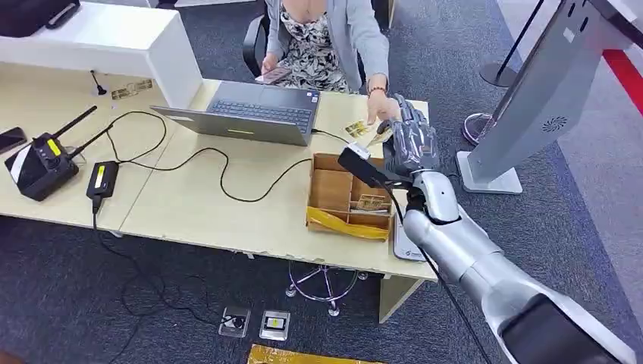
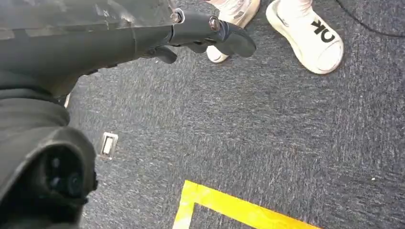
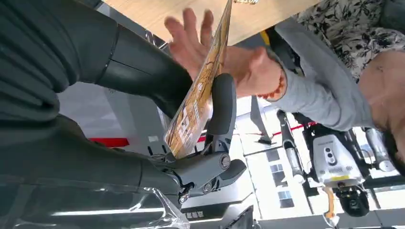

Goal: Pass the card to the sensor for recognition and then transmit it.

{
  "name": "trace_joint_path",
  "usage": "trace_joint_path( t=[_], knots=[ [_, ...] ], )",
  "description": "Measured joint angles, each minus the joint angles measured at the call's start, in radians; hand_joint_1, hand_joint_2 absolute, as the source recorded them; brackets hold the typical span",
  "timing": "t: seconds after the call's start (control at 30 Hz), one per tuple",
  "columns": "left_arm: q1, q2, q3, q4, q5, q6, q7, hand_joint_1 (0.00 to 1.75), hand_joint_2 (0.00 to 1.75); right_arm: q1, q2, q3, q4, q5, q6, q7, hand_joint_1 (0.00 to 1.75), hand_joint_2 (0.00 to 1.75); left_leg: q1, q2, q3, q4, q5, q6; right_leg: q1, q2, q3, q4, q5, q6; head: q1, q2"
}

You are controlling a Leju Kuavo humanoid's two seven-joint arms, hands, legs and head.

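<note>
Card: the card is pinched in the right hand, long axis pointing at the person's hand.
Gap: person's fingers are close to it.
Left hand: hangs empty, fingers open.

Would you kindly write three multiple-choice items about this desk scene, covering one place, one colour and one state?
1. Where is the cardboard box?
A. right of the laptop, near the desk's front edge
B. on the carpet
C. on the laptop

2. What colour is the floor tape?
A. red
B. yellow
C. white

3. What is the right hand doing?
A. hanging idle
B. pressing laptop keys
C. holding a card

Answers: 1 A, the head view shows it there. 2 B, seen in the left wrist view. 3 C, the card sits between its fingers beside a person's hand.
</note>
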Motion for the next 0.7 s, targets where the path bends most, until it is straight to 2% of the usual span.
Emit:
trace_joint_path(
  t=[0.43,0.47,0.5,0.7],
  knots=[
    [-0.005,0.001,0.001,0.0,0.026,0.001,0.0,0.0,0.0,0.006,0.008,-0.003,0.002,0.088,0.003,0.015,1.75,1.75,0.0,0.0,0.0,0.0,0.0,0.0,0.0,0.0,0.0,0.0,0.0,0.0,0.0,0.0],
    [-0.005,0.001,0.001,0.0,0.026,0.001,0.0,0.0,0.0,0.006,0.009,-0.003,0.003,0.09,0.002,0.015,0.0,1.75,0.0,0.0,0.0,0.0,0.0,0.0,0.0,0.0,0.0,0.0,0.0,0.0,0.0,0.0],
    [-0.005,0.002,0.001,0.0,0.026,0.002,0.0,0.0,0.0,0.006,0.011,-0.003,0.004,0.09,0.001,0.014,0.0,0.0,0.0,0.0,0.0,0.0,0.0,0.0,0.0,0.0,0.0,0.0,0.0,0.0,0.0,0.0],
    [-0.003,0.002,0.001,0.0,0.029,0.001,0.003,0.0,0.0,0.006,0.019,-0.009,0.015,0.092,0.025,-0.001,0.0,0.0,0.0,0.0,0.0,0.0,0.0,0.0,0.0,0.0,0.0,0.0,0.0,0.0,0.0,0.0]
  ],
)
